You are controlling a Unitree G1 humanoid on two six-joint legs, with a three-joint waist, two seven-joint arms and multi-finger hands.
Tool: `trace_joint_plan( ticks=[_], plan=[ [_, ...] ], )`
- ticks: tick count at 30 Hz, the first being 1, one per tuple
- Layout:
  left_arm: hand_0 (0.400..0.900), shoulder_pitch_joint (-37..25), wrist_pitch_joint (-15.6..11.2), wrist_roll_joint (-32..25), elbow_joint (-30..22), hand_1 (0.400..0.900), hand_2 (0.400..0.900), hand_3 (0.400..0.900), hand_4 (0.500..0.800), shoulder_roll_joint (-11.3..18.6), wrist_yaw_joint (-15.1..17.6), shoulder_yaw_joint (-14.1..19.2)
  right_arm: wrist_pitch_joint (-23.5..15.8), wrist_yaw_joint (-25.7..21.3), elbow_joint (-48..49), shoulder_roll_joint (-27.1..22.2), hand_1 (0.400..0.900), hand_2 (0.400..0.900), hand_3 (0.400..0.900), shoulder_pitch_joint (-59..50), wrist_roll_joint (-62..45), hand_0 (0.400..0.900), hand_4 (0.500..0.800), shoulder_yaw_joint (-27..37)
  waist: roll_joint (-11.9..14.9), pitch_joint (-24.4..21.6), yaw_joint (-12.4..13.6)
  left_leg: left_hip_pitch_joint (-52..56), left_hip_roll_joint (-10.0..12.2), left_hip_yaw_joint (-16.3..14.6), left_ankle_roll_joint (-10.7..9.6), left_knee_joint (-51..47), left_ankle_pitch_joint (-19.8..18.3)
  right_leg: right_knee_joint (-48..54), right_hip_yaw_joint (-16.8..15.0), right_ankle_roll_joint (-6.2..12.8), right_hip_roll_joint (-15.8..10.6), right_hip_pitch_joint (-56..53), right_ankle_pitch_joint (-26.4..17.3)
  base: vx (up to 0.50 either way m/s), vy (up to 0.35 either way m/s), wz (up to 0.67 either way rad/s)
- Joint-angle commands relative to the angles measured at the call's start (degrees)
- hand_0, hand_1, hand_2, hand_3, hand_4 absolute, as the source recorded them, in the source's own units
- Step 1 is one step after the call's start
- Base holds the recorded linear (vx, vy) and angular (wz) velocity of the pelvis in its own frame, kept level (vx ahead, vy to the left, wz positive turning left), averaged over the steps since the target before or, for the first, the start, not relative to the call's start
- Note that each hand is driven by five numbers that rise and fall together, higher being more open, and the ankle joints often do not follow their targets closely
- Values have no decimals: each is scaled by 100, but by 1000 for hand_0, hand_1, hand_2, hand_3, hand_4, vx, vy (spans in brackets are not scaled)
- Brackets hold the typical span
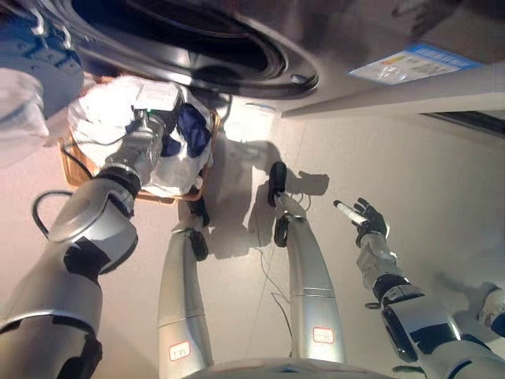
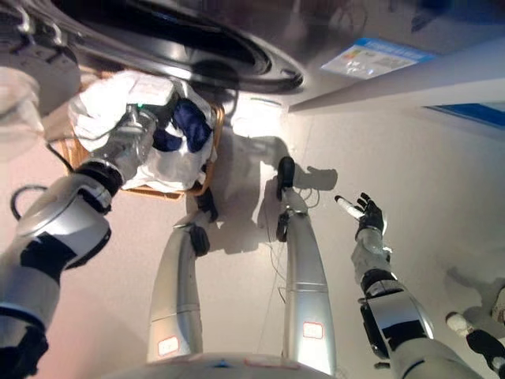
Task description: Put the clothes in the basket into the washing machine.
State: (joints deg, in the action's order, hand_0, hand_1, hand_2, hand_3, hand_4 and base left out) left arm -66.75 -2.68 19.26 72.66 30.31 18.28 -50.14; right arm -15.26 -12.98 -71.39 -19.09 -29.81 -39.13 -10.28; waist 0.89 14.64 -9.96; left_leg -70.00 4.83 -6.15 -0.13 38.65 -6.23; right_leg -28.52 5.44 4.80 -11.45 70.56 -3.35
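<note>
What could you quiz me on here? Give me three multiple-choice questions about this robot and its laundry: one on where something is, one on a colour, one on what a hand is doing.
1. Where is the left hand?
A. In the basket, among the clothes
B. Flat on the floor
C. Inside the washing machine

2. What colour is the dark garment among the white clothes?
A. Red
B. Navy blue
C. Green

3. How is the right hand?
A. Clutching cloth
B. Gripping the basket
C. Open, holding nothing

Answers: A, its arm reaches down into the pile; B, blue shows against white; C, its fingers are spread over bare floor.
</note>
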Motion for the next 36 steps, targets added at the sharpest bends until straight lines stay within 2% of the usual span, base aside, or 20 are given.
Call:
trace_joint_plan(
  ticks=[1, 2, 4, 7, 8, 10, 11, 12, 13, 16, 19, 27, 32, 33, 34, 35, 36],
  plan=[
    [400, 117, -286, -1231, 25, 400, 400, 400, 500, 28, 601, 1167, -219, -392, -24, -259, 900, 900, 900, 656, 106, 900, 800, -241, -113, -159, -42, 654, -146, 208, -250, -941, 45, 583, 286, 352, 210, -812, -50, 34, -73, 1],
    [400, 292, -380, -1672, 30, 400, 400, 400, 500, -42, 629, 1500, -205, -402, -24, -235, 900, 900, 900, 671, 126, 900, 800, -236, -95, -151, -38, 819, -144, 214, -281, -1074, 101, 721, 283, 343, 218, -991, -93, 30, -77, 2],
    [400, 577, -577, -2353, -154, 400, 400, 400, 500, -157, 573, 1948, -178, -438, 24, -204, 900, 900, 900, 712, 152, 900, 800, -181, -91, -139, -10, 1185, -139, 231, -348, -1412, 230, 1016, 286, 359, 229, -1344, -169, 21, -63, 6],
    [400, 919, -805, -3242, -339, 400, 400, 400, 500, -364, 488, 2459, -111, -413, 45, -225, 900, 900, 900, 748, 183, 900, 800, -89, -75, -105, 32, 1766, -186, 226, -403, -1866, 389, 1430, 322, 380, 255, -1933, -260, -8, -57, 8],
    [400, 1007, -915, -3695, -357, 400, 400, 400, 500, -439, 459, 2684, -82, -390, 15, -255, 900, 900, 900, 727, 151, 900, 800, -57, -46, -69, 22, 1905, -242, 178, -381, -2039, 643, 1600, 377, 336, 227, -2083, -444, -55, -38, 8],
    [400, 1270, -1229, -5092, -507, 400, 400, 400, 500, -711, 171, 3372, -16, -350, -12, -260, 900, 900, 900, 687, 94, 900, 800, 28, -39, -84, 79, 2318, -303, 184, -429, -2349, 752, 1852, 422, 352, 269, -2491, -482, 3, -45, 3],
    [400, 1342, -1303, -5310, -485, 400, 400, 400, 500, -791, 105, 3505, -19, -347, -41, -264, 900, 900, 900, 675, 102, 900, 800, 41, -37, -85, 84, 2516, -324, 181, -439, -2477, 777, 1955, 436, 356, 301, -2666, -484, 57, -46, -1],
    [400, 1380, -1357, -5794, -493, 400, 400, 400, 500, -898, -33, 3714, 6, -342, -68, -278, 900, 900, 900, 628, 103, 900, 800, 70, -20, -86, 97, 2664, -329, 172, -452, -2583, 801, 2050, 452, 361, 316, -2827, -489, 54, -46, -2],
    [400, 1393, -1461, -6526, -564, 400, 400, 400, 500, -1055, -96, 4044, 29, -339, -119, -327, 900, 900, 900, 504, 58, 900, 800, 113, -9, -89, 132, 2773, -346, 168, -475, -2645, 843, 2112, 478, 363, 327, -2959, -502, 51, -58, 1],
    [400, 1256, -1640, -7466, -704, 400, 400, 400, 500, -1337, -284, 4393, 111, -378, -261, -427, 900, 900, 900, 162, 0, 900, 800, 132, 8, -101, 147, 3039, -335, 159, -494, -2834, 891, 2261, 502, 374, 368, -3205, -532, 36, -45, -2],
    [400, 978, -1806, -7974, -810, 400, 400, 400, 500, -1595, -264, 4499, 171, -408, -373, -423, 900, 900, 900, -71, -22, 900, 800, 49, 21, -120, 142, 3077, -331, 173, -489, -2860, 912, 2300, 496, 360, 391, -3258, -558, 11, -29, -3],
    [400, 2, -1848, -8096, -512, 400, 400, 400, 500, -1859, -125, 4358, 126, -582, -535, -154, 900, 900, 900, -550, -80, 900, 800, -302, 85, -224, -32, 2850, -269, 111, -466, -2910, 963, 2330, 417, 361, 462, -2987, -625, 18, -2, -13],
    [400, -292, -2005, -8302, -509, 400, 400, 400, 500, -1952, -72, 4550, 17, -726, -498, -17, 900, 900, 900, -668, -104, 900, 800, -319, 226, -255, -175, 2580, -215, 54, -449, -2802, 904, 2269, 335, 359, 513, -2701, -631, 23, 2, -23],
    [527, -326, -2006, -8314, -534, 527, 527, 527, 576, -1957, -96, 4549, -8, -737, -472, -2, 900, 900, 900, -610, -86, 900, 800, -321, 253, -264, -224, 2542, -208, 37, -438, -2789, 886, 2268, 313, 368, 525, -2661, -647, 23, 9, -24],
    [610, -326, -1990, -8288, -513, 610, 610, 610, 626, -1938, -108, 4549, -30, -728, -433, 37, 900, 900, 900, -518, -68, 900, 800, -325, 270, -278, -253, 2505, -189, 17, -433, -2773, 876, 2273, 299, 372, 528, -2628, -658, 26, 11, -24],
    [900, -320, -1998, -8278, -504, 900, 900, 900, 800, -1898, -105, 4577, -38, -713, -393, 56, 900, 900, 900, -401, -49, 900, 800, -311, 292, -296, -289, 2469, -172, -3, -429, -2748, 858, 2274, 275, 377, 538, -2595, -666, 32, 21, -26],
    [900, -281, -1998, -8266, -519, 900, 900, 900, 800, -1875, -121, 4593, -63, -705, -343, 75, 900, 900, 900, -273, -25, 900, 800, -304, 298, -306, -310, 2457, -155, -21, -424, -2724, 823, 2264, 251, 381, 556, -2573, -660, 34, 25, -24]
  ],
)
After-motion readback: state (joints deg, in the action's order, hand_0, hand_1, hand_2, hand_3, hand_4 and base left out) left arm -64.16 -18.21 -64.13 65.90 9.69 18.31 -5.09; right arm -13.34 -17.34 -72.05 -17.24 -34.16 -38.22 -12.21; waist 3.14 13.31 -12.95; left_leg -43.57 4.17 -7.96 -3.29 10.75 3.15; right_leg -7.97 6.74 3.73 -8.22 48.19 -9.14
